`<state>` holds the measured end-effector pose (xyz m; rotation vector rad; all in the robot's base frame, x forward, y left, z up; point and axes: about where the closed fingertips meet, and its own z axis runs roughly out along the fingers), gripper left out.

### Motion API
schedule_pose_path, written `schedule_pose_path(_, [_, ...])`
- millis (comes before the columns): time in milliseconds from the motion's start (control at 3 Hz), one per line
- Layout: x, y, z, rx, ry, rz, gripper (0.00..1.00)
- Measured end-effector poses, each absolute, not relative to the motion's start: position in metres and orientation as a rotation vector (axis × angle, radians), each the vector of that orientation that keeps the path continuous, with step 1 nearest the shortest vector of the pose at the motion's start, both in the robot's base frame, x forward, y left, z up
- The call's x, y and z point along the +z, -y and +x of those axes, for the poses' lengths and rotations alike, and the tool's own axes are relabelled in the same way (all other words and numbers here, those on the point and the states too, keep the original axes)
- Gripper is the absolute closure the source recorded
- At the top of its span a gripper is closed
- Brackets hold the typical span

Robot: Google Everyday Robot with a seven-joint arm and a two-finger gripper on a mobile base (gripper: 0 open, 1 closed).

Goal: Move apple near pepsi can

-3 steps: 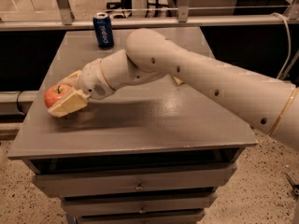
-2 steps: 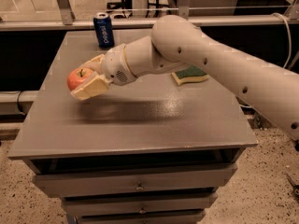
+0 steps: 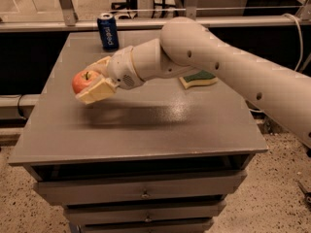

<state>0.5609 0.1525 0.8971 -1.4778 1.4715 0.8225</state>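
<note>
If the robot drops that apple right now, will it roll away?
Probably a bit: the apple is round, held above the flat table by the gripper, left of centre. It looks firm, so it would likely bump rather than squash.

Cream-white robot arm (image 3: 194,47), smooth and rounded.
Its thick tubular shell bulged at a ball-like joint and carried a spaced row of small dark round recesses along its side. The wrist narrowed past ringed seams and bore a patch of tiny perforations. The gripper (image 3: 90,80), over the left of the table (image 3: 170,125), had flat, blocky, yellowish-cream fingers (image 3: 97,92).
</note>
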Motion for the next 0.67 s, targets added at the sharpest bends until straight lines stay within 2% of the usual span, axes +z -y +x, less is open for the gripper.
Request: schedule_pose_path(667, [0.896, -0.064, 0.648, 0.591, -1.477, -1.299, 1.00])
